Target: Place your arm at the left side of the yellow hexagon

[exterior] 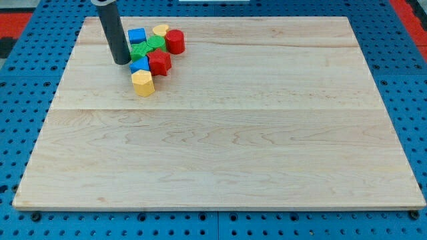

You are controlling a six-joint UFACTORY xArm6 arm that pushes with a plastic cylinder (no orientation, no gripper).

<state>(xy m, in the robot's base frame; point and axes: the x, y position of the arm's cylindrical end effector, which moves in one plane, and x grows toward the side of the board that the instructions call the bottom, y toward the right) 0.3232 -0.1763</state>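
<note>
Yellow hexagon block [143, 83]: lies near the top-left of the pale wooden board surface [227, 140], at the bottom edge of a tight block cluster. Dark rod, my tip [121, 62], sits up-left of the hexagon, apart from it, just beside the green block [145, 49]. No hand fitted, so open or closed does not apply. Above the hexagon: red cylinder [175, 41], red block [160, 63], blue cube [137, 36], second blue block [139, 65], small yellow block [160, 31].
</note>
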